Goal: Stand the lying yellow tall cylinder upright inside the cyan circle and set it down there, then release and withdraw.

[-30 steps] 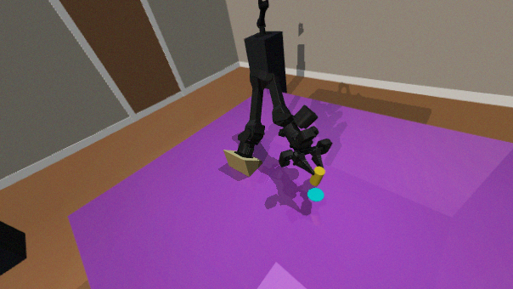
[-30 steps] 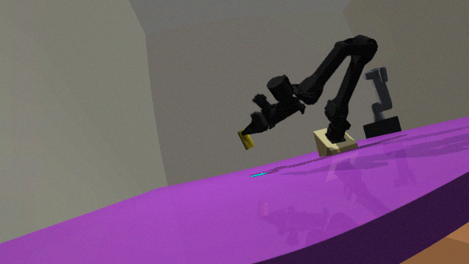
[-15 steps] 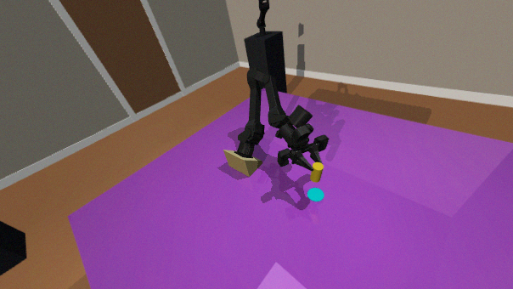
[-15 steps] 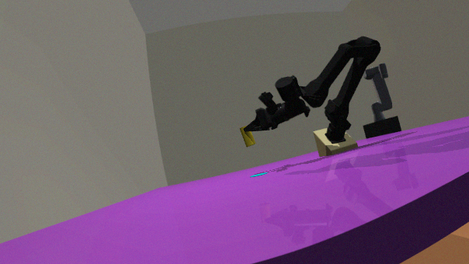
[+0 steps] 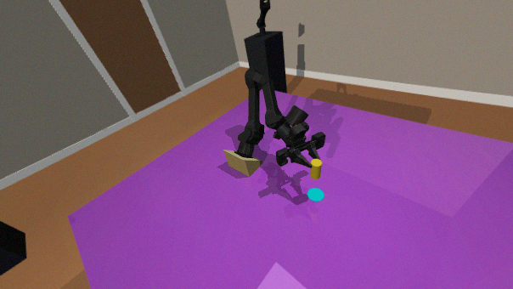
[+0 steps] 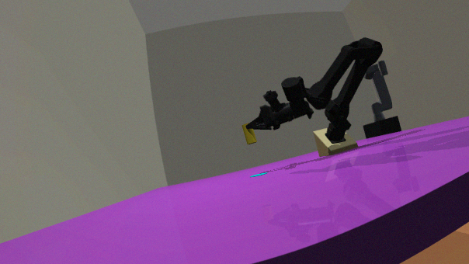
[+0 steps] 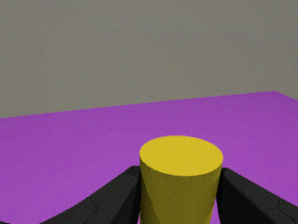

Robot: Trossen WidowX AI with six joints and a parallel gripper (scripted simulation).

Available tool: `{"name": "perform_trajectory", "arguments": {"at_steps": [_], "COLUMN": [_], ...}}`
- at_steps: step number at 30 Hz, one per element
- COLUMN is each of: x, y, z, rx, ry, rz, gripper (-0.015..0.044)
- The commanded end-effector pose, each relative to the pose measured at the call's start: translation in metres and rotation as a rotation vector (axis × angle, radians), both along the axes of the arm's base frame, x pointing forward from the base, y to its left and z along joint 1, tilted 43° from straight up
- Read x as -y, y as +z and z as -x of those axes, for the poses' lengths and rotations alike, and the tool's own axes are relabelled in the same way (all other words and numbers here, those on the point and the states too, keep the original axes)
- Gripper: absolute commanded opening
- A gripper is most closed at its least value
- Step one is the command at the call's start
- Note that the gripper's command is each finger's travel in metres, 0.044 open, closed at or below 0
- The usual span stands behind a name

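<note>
The yellow tall cylinder [image 5: 315, 172] [image 6: 250, 137] [image 7: 180, 156] is held in the air, nearly upright, its flat top showing in the wrist view. My gripper [image 5: 315, 162] [image 6: 248, 127] [image 7: 178, 176] is shut on it near its upper end, one finger on each side. The arm reaches out at a shallow slant. The cyan circle [image 5: 315, 195] [image 6: 258, 175] lies flat on the purple table, below the cylinder, with a clear gap between them. The circle is out of sight in the wrist view.
The arm's tan base block [image 5: 242, 164] [image 6: 323, 144] stands on the purple surface [image 5: 170, 238] [image 6: 175, 225] [image 7: 75, 150]. A black block [image 5: 275, 64] [image 6: 382, 127] carrying another arm stands behind it. A dark box [image 5: 12, 246] shows at the far left in the top view.
</note>
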State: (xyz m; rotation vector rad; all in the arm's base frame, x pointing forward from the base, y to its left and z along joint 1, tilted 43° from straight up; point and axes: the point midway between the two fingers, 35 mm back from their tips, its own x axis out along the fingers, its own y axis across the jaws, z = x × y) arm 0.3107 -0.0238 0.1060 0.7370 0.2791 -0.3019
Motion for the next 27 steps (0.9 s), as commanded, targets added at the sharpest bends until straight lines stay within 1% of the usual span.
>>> {"name": "perform_trajectory", "arguments": {"at_steps": [1,13,27], "x": [0.001,0.000,-0.024], "y": [0.003,0.002,-0.024], "z": [0.000,0.000,-0.005], "rx": [0.015,0.015,0.009], "ry": [-0.006,-0.007,-0.007], "rz": [-0.002,-0.003,-0.007], "gripper": [0.0105,0.0105,0.0105]}}
